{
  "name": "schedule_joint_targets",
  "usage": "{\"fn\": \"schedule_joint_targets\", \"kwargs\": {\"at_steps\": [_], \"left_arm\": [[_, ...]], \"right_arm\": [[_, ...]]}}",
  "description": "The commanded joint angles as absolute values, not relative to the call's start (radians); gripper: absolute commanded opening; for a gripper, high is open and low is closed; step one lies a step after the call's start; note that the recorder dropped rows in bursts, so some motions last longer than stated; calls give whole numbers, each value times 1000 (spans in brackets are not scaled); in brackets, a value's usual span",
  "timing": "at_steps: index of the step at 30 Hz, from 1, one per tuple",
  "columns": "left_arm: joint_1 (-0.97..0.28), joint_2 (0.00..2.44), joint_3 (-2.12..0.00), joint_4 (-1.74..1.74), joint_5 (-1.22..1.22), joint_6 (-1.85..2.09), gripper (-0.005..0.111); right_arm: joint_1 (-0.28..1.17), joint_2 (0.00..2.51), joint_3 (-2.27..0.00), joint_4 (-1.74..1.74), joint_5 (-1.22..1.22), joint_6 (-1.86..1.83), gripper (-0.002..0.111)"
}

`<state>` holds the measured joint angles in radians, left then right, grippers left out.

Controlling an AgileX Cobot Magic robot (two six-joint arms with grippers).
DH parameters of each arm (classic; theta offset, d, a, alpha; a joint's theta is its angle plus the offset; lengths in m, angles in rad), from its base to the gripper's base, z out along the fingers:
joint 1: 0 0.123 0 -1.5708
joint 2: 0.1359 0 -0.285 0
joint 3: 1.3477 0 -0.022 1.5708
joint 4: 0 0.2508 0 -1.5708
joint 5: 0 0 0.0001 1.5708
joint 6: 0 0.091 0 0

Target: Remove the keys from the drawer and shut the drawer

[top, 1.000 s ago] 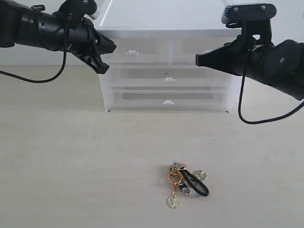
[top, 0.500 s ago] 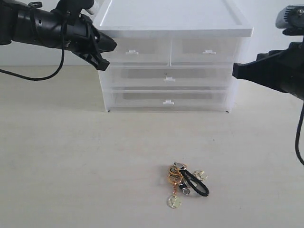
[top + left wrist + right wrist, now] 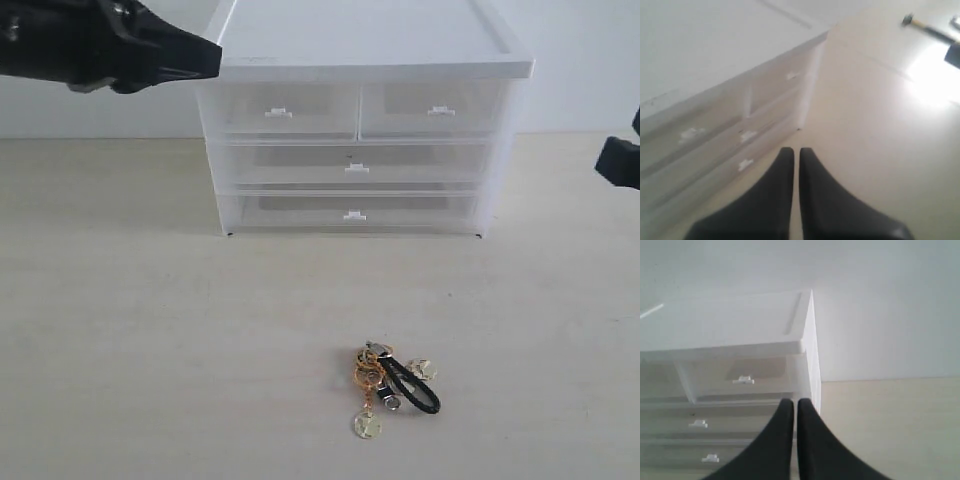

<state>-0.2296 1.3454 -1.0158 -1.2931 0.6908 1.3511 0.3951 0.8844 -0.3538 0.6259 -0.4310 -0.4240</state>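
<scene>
In the exterior view the left gripper (image 3: 208, 60) hangs at ten o'clock, above the table (image 3: 120, 330) and just beside the top left corner of the white unit (image 3: 360, 65). The left wrist view shows its fingers (image 3: 772, 200) pressed side by side with only a hairline slit between them, gripping nothing.

The unit stands at twelve o'clock. Its upper row has two half-width drawers, the left twin (image 3: 300, 118) and, at one o'clock, the drawer (image 3: 465, 118) with its white tab handle (image 3: 439, 110). The drawer sits pushed in, flush with the unit's front. Below it the two full-width drawers (image 3: 300, 162) are pushed in as well. The clear fronts are too hazy to tell what lies inside any of them.

The keys (image 3: 372, 378) lie out on the bare table at five o'clock, well apart from the unit. They form a gold bunch, with a black cord loop (image 3: 418, 392) on the right and a round tag (image 3: 367, 424) nearest the camera.

At three o'clock only a sliver of the right gripper (image 3: 620, 162) shows at the edge. In the right wrist view its fingers (image 3: 812, 445) are drawn together on nothing.
</scene>
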Motion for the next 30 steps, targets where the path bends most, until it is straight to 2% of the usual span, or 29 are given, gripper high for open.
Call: {"fn": "schedule_joint_targets", "kwargs": {"at_steps": [1, 6, 14, 30], "left_arm": [[-231, 1129, -818, -1552, 711, 1461, 4], [-231, 900, -604, -1744, 711, 1547, 4], [-231, 657, -392, -1744, 768, 1553, 4], [-231, 576, -356, -1744, 751, 1584, 4]], "right_arm": [[390, 794, -322, 626, -389, -400, 0], [390, 777, -322, 626, -293, -373, 0], [390, 777, -322, 626, -285, -373, 0], [390, 777, -322, 626, -278, -373, 0]]}}
